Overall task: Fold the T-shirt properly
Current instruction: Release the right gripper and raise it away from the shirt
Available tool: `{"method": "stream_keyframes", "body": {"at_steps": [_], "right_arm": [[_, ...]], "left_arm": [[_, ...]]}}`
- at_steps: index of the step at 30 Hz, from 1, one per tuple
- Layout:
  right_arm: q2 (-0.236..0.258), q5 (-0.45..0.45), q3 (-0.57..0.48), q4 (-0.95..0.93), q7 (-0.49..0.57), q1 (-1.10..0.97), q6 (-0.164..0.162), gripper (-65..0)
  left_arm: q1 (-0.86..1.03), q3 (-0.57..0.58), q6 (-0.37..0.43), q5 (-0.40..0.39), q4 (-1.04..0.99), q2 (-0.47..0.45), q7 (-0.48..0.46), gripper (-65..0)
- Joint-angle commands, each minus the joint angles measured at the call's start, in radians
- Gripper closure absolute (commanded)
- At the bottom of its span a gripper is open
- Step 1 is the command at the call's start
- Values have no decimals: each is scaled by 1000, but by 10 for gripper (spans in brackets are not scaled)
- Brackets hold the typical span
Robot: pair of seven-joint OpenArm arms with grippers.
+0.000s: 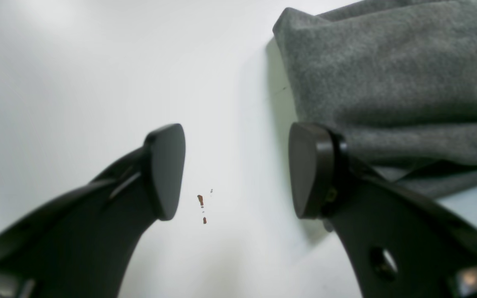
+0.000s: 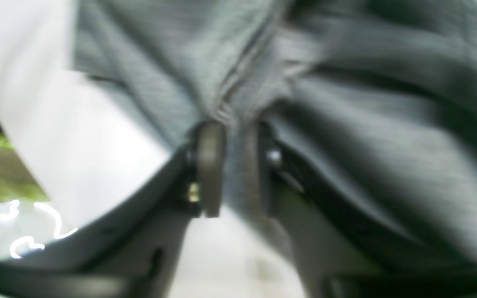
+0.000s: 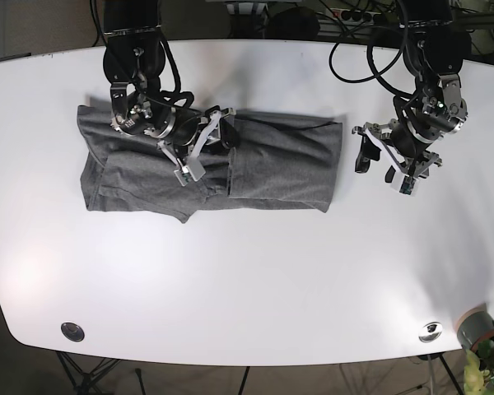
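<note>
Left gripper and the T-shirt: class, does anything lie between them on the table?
Nothing visible does. The left gripper is open over bare white table, and the grey T-shirt edge lies right beside one finger. Only small brown specks mark the table between its fingers.

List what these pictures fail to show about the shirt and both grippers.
- Right gripper: right wrist view is blurred, so how many layers of the shirt lie beneath it is unclear.
- Base view: that arm covers part of the shirt.
- Left gripper: left wrist view's edge cuts off most of the shirt.
</note>
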Motion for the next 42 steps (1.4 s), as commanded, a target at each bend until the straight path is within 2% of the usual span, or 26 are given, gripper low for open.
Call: {"method": "stream_keyframes", "body": {"at_steps": [1,3,12,16,17,19,20,23,25,28,32,35,40,42], "right_arm": [[28,26,44,16,22,16,6,-325],[38,30,80,21,22,16,13,-350],[103,32,244,171,11,7,15,-339],[107,70,373,185,-29,11,16,-342],[118,89,405,185,-39,19,29,-344],[140,127,451,173,-53,25,66,-380],[153,151,474,154,-59,31,82,-425],[186,202,538,100,-61,43,84,-536],[203,219,566,48,-61,59,84,-583],[233,220,600,-47,-61,91,89,-598],[275,217,652,-194,-61,140,93,-598],[305,217,679,-294,-58,168,95,-598],[359,217,683,-421,-39,211,98,-598],[367,217,683,-467,-21,215,113,-598]], "left_arm": [[-15,13,-2,-11,15,-10,-18,-375],[-24,36,-2,-11,15,-10,-19,-375],[-87,148,6,-9,14,-5,-22,-376],[-135,214,6,20,-29,2,-22,-376],[-145,228,6,28,-47,19,-24,-376],[-170,235,6,43,-75,45,-24,-375],[-181,235,5,52,-90,62,-24,-374],[-196,235,1,71,-129,94,-25,-372],[-196,235,0,69,-159,104,-41,-369],[-191,239,-2,68,-173,104,-87,-290],[-184,239,-2,68,-181,104,-116,-135],[-159,234,-2,68,-183,99,-145,-57],[-153,237,-2,68,-232,96,-177,-40],[-161,234,-2,68,-287,96,-180,-39]]}}
